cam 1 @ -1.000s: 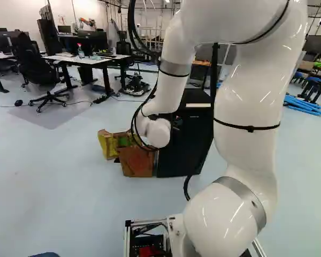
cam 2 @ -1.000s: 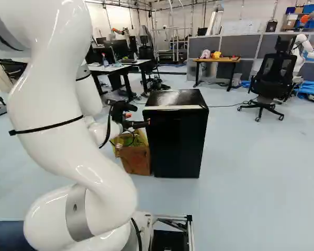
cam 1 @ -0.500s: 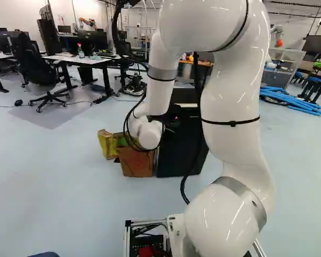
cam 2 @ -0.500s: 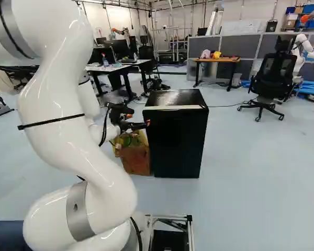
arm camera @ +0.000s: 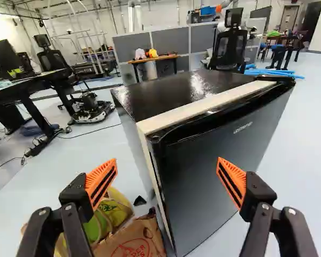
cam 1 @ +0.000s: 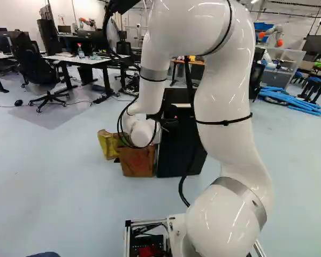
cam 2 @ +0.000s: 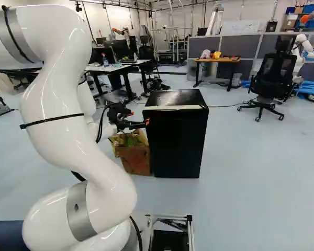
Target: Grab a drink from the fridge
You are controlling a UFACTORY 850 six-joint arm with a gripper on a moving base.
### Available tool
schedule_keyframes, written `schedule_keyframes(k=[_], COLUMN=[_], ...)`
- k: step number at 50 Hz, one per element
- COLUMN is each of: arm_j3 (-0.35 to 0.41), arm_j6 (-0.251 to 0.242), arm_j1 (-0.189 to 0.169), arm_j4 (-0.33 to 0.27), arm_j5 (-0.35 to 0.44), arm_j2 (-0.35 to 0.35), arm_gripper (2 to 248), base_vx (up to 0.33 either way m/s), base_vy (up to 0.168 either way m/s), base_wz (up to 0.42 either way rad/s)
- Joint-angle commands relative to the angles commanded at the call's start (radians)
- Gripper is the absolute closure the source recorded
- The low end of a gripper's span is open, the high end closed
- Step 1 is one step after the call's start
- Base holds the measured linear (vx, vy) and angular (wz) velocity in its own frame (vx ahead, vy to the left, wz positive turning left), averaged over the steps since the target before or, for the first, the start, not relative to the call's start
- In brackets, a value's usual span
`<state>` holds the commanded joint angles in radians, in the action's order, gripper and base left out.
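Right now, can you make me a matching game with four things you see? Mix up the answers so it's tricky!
Things:
1. Fridge
2. Brown bag
3. Gripper
4. Tubes

Clues:
A. Fingers apart, with orange pads
B. Blue, lying on the floor
C. Black, with a shiny top
D. Standing beside the fridge, with red print

Right pairs: 1-C, 2-D, 3-A, 4-B
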<state>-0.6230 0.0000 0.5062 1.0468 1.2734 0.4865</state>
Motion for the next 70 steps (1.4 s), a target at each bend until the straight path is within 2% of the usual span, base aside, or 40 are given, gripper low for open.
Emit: schedule_keyframes(k=[16, 42, 70], arm_j3=[-0.064, -0.162, -0.223], arm_j6=[0.000, 0.000, 0.000], arm_j1=[0.005, -0.007, -0.024], arm_j4=[0.081, 0.163, 0.249], arm_j5=[0.000, 0.000, 0.000], arm_j2=[0.041, 0.102, 0.138], arm_gripper=[3, 3, 3], base_vx=[0.000, 0.000, 0.000], base_vy=[0.000, 0.000, 0.000], base_wz=[0.000, 0.000, 0.000])
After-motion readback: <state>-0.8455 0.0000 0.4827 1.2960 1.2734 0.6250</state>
